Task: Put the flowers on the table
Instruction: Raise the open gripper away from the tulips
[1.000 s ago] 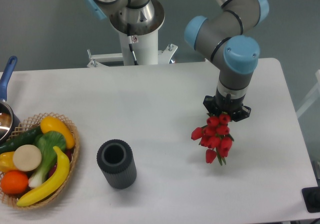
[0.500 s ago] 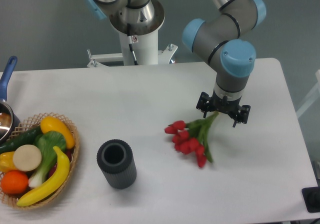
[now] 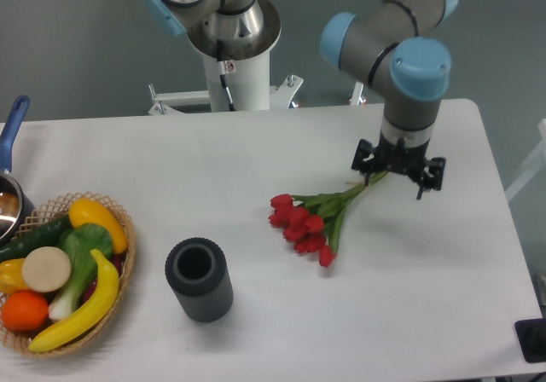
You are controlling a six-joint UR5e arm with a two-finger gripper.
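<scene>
Fingers [image 3: 424, 176] of the black two-finger gripper [image 3: 399, 167] spread, released | bunch of red tulips with green stems [image 3: 317, 216] lies flat on the white matte table [image 3: 256, 160], stem ends beneath the gripper

Matte white table [image 3: 213, 169], woven wicker basket [image 3: 119, 267]

A wicker basket [image 3: 126, 263] of produce sits left of an upright dark cylinder [image 3: 199, 279].

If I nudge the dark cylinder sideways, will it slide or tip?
The dark cylinder stands upright, taller than wide, so a high push would probably tip it. Its ribbed wall suggests grip, likely not slippery. Once down, it could roll across the table.
</scene>
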